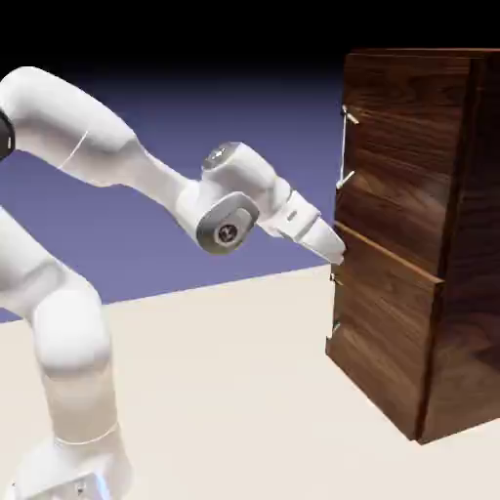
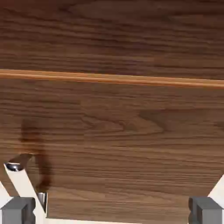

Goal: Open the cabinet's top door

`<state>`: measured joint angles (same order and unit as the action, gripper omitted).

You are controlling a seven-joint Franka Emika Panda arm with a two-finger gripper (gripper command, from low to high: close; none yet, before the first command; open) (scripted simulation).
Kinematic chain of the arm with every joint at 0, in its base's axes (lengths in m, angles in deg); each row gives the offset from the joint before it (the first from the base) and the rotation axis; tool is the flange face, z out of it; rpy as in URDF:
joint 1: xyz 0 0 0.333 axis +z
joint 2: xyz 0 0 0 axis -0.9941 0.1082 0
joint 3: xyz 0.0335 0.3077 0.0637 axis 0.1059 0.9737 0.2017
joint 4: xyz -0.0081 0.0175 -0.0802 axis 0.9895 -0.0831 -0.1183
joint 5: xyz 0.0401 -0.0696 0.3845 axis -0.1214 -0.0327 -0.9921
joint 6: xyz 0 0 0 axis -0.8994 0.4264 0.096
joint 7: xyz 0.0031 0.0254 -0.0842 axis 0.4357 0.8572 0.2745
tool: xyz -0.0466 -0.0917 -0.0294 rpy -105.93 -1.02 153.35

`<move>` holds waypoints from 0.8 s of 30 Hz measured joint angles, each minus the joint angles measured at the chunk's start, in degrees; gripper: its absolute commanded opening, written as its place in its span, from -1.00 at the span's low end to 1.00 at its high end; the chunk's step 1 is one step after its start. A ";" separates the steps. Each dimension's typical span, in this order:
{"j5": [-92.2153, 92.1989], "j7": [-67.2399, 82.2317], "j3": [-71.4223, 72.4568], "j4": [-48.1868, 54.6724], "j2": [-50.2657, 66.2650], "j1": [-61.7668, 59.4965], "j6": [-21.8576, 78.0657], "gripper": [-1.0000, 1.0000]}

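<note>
The dark walnut cabinet (image 1: 471,293) stands at the exterior view's right. Its top door (image 1: 395,146) is flush with the front, and its thin silver handle (image 1: 344,146) runs down the door's left edge. My gripper (image 1: 338,252) sits right at the cabinet front, at the seam between the two panels and well below that handle. In the hand view the wood front (image 2: 113,39) fills the picture, crossed by a light seam line (image 2: 113,78). The gripper (image 2: 111,212) is open with nothing between its fingertips (image 2: 17,211). A silver bar handle (image 2: 26,183) shows at the lower left; I cannot tell which panel's.
The shorter lower panel (image 1: 381,337) has its own small handle (image 1: 334,327) on its left edge. The pale table (image 1: 234,391) runs from the arm's base to the cabinet's foot.
</note>
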<state>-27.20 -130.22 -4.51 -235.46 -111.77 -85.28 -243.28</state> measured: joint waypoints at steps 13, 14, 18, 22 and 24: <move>-32.40 -11.69 11.68 6.62 -3.62 -10.47 0.19 0.00; -34.89 -12.59 12.58 7.13 -3.90 -11.27 0.21 0.00; -44.86 -16.19 16.18 9.16 -5.02 -14.49 0.27 0.00; -54.83 -19.79 19.77 11.20 -6.13 -17.71 0.33 0.00; -59.81 -21.59 21.57 12.22 -6.69 -19.32 0.36 0.00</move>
<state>-87.02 -151.81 17.05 -223.24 -118.46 -104.60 -242.93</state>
